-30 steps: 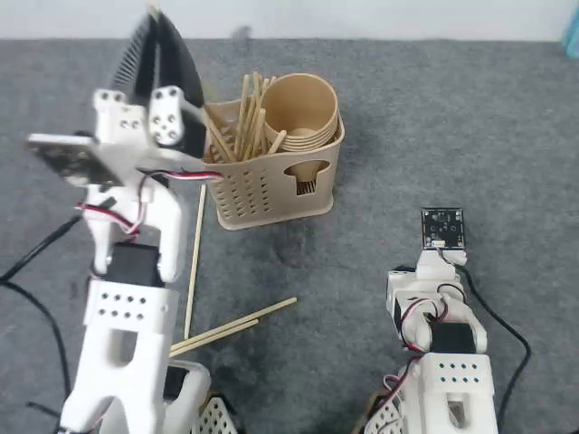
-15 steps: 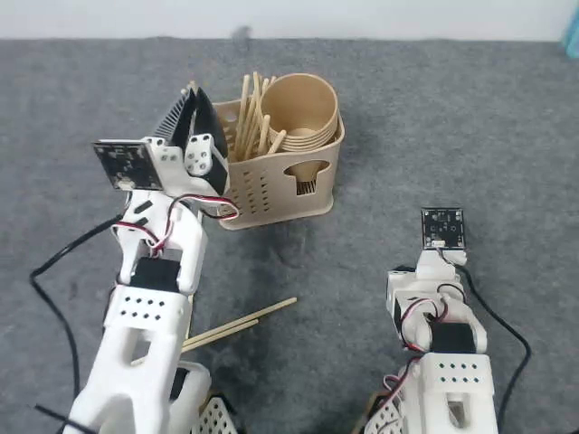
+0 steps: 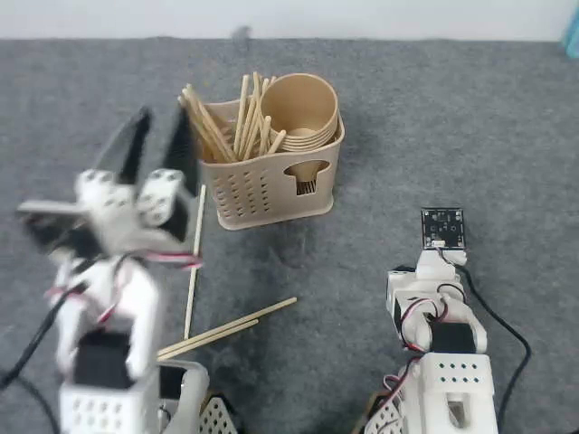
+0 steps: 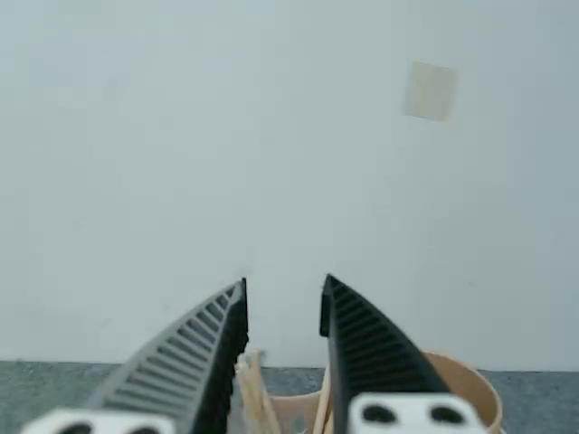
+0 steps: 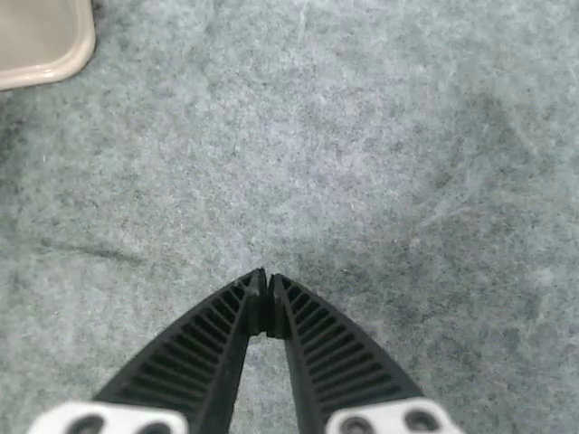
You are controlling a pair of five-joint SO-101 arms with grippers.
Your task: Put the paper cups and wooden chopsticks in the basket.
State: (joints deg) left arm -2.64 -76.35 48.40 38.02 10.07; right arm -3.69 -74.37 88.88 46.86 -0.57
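Since 0.5 s ago, L gripper [image 3: 166, 113] was pulled back from the basket [image 3: 271, 194]; its jaws are held apart, w/ nothing between. Paper cups [image 3: 303, 104] and chopsticks [image 3: 217, 127] are seen inside the basket (loose chopsticks [image 3: 226, 327] are left on the desk [image 3: 434, 117]). R gripper [image 5: 267, 276] jaws are pressed together.

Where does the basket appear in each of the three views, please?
High view: the basket stands mid-table toward the far edge, holding chopsticks and paper cups.
Left wrist view: it lies just beyond the open left gripper, where the paper cups' rim shows.
Right wrist view: one rounded corner of it, well beyond the shut right gripper.
Shared landmark: the paper cups, for the high and left wrist views.
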